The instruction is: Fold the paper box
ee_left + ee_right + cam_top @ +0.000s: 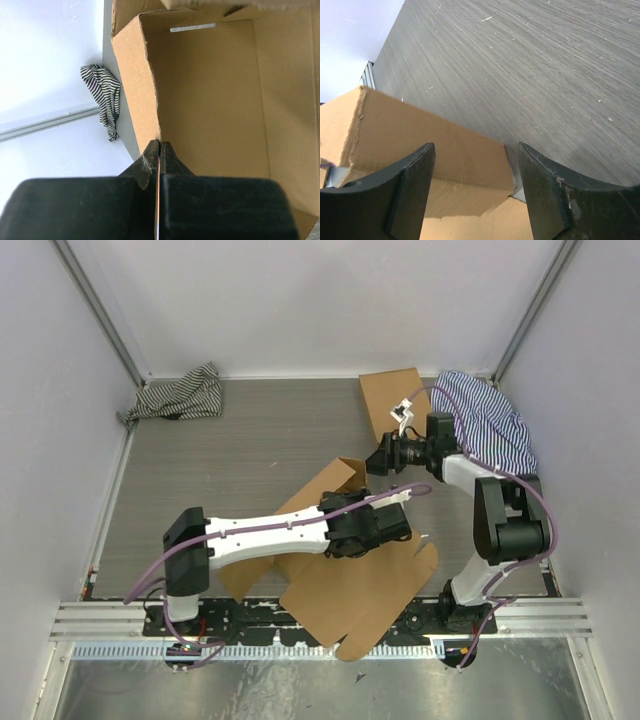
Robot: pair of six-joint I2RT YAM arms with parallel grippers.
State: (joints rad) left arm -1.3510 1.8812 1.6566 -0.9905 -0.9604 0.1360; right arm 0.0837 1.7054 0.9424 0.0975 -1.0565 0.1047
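Note:
The paper box [350, 595] is a large brown die-cut sheet lying at the near middle, with walls raised along a long side and at its far end. My left gripper [405, 498] reaches across it and is shut on the edge of an upright cardboard wall. In the left wrist view the fingers [159, 145] pinch that thin edge, with the box's inside [210, 100] to the right. My right gripper [380, 460] is open just above the far raised wall. In the right wrist view the wall [430, 145] lies between and below its gripper [475, 148], apart from the fingers.
A smaller brown cardboard box [393, 400] lies at the back right. A blue striped cloth [490, 420] lies beside it, behind the right arm. A black and white striped cloth [180, 395] sits in the back left corner and shows in the left wrist view [105, 95]. White walls enclose the grey table.

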